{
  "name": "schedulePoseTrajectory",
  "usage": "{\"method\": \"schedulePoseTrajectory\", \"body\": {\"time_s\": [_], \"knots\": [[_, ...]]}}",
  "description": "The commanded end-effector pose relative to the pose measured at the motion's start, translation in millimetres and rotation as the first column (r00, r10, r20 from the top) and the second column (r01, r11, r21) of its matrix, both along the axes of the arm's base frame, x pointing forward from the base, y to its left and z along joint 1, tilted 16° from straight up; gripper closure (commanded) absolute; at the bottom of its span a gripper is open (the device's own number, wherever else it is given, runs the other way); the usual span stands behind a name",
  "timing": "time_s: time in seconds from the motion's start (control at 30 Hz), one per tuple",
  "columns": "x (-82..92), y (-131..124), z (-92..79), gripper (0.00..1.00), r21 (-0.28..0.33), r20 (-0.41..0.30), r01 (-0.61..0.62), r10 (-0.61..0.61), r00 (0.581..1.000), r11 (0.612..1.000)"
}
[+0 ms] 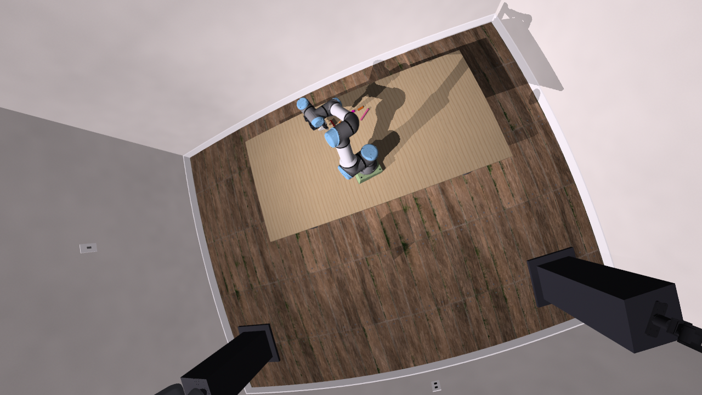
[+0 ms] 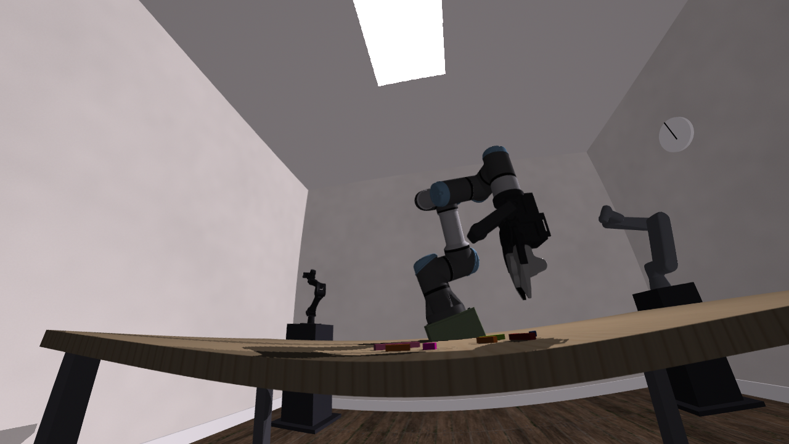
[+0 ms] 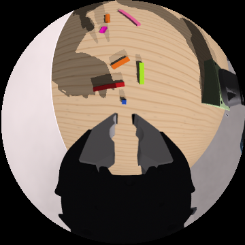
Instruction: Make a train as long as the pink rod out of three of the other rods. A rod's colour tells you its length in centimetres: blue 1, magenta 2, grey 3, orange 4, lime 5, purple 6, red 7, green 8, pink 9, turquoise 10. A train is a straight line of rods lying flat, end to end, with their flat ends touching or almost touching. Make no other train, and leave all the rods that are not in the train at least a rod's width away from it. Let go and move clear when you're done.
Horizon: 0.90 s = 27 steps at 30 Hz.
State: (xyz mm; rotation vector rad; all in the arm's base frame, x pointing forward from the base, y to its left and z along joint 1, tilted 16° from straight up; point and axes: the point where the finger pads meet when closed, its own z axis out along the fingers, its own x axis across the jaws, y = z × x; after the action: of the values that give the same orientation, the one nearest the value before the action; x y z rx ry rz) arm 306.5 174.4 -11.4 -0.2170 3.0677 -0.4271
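Gripper [image 2: 526, 298] [image 3: 124, 114] raised above the table [image 1: 299, 196] [image 2: 397, 375] [image 3: 170, 112]; fingers narrowed to a small gap, nothing between them. Blue rod [image 3: 124, 101] lies ahead of the fingertips, near the red rod [image 2: 521, 336] [image 3: 109, 86]. Lime rod [image 3: 141, 73] and an orange rod beyond; pink rod [image 1: 364, 113] [image 3: 129, 18] well apart. No train made.

Handling, my estimate: rods light, stiff, not fragile, perhaps slick. Blue is tiny: grip low on opposite side faces, squarely, or it may twist out. Longer rods: pinch mid-length across the narrow width, leaving end faces free for butting.
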Motion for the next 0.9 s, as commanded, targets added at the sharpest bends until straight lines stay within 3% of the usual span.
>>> {"method": "schedulePoseTrajectory", "body": {"time_s": [0.0, 0.87], "knots": [[0.6, 0, 0.7, 0.86, 0.000, 0.002, -0.002, 0.002, 1.000, 1.000], [1.2, -3, -11.7, 0.86, -0.001, 0.000, -0.002, 0.002, 1.000, 1.000]]}}
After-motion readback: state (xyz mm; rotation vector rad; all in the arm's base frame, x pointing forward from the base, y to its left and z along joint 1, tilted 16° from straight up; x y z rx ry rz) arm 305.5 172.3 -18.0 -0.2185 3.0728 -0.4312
